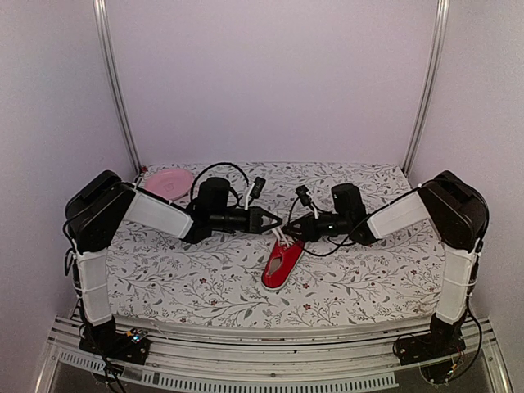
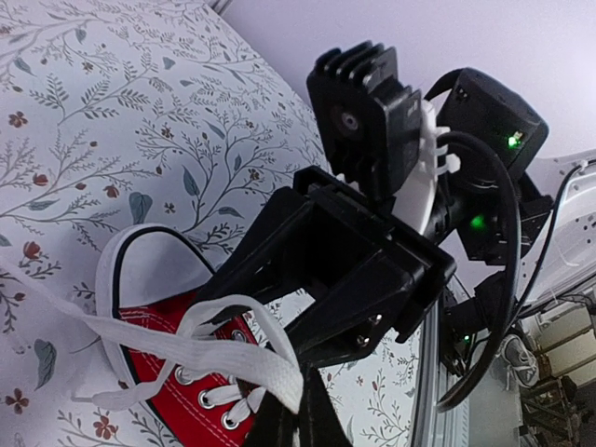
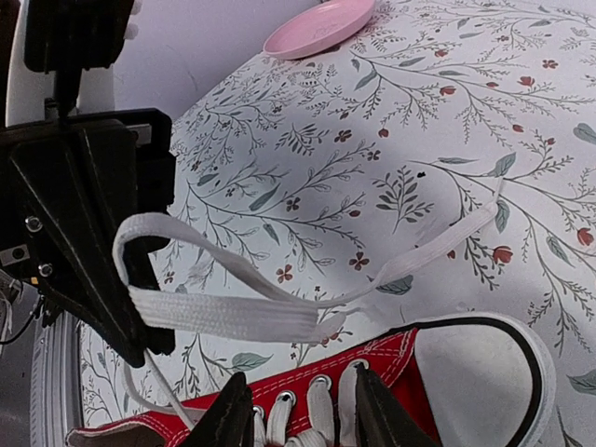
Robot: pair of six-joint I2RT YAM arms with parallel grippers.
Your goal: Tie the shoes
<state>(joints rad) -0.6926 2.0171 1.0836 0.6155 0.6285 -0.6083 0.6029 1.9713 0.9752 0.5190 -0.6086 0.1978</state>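
Observation:
The red sneaker [image 1: 281, 266] lies mid-table, its white toe cap pointing toward the far side. My left gripper [image 1: 275, 223] hovers just above the toe end and is shut on a white lace [image 2: 214, 354]. Its dark fingers [image 2: 321, 424] press together at the bottom of the left wrist view. The lace [image 3: 233, 312] runs as a loop from the left gripper [image 3: 93, 233] toward the shoe [image 3: 447, 372]. My right gripper [image 3: 300, 414] is open, its tips spread over the laced eyelets. It holds nothing. It faces the left gripper at close range [image 1: 291, 232].
A pink plate [image 1: 169, 182] sits at the table's far left corner and also shows in the right wrist view [image 3: 321, 25]. White walls and metal rails enclose the floral-patterned table [image 1: 205, 278]. Cables hang off both wrists above the shoe.

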